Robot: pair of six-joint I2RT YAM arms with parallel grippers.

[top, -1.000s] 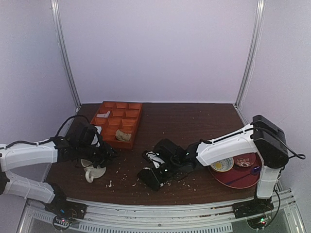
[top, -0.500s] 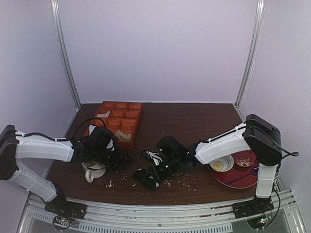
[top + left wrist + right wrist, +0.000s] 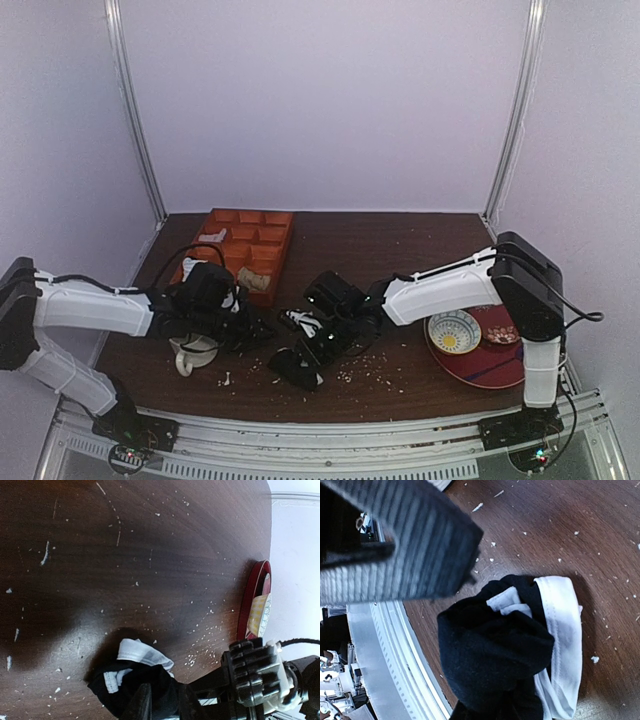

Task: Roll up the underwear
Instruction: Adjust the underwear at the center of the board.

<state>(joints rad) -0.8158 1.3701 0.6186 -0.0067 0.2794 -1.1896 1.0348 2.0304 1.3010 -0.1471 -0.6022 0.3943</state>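
A bunched black underwear (image 3: 293, 366) with white edging lies near the table's front, between my two grippers. In the left wrist view my left gripper (image 3: 164, 694) has its fingers (image 3: 141, 700) apart, short of the black fabric (image 3: 155, 677), and a white band (image 3: 142, 655) pokes out above. My right gripper (image 3: 322, 340) reaches in from the right. In the right wrist view its fingers are hidden under the black bundle (image 3: 495, 645), whose white edge (image 3: 562, 630) rests on the wood.
An orange compartment tray (image 3: 275, 222) stands at the back left, holding a beige lump (image 3: 255, 281) and a white cloth (image 3: 212, 237). A white mug (image 3: 188, 357) lies under the left arm. A red plate (image 3: 495, 372) with a bowl (image 3: 454, 331) sits right. Crumbs litter the wood.
My left arm has reached right toward the underwear but its jaws have not yet closed on the fabric. My right gripper has shifted left and back, dragging the black bundle with it.
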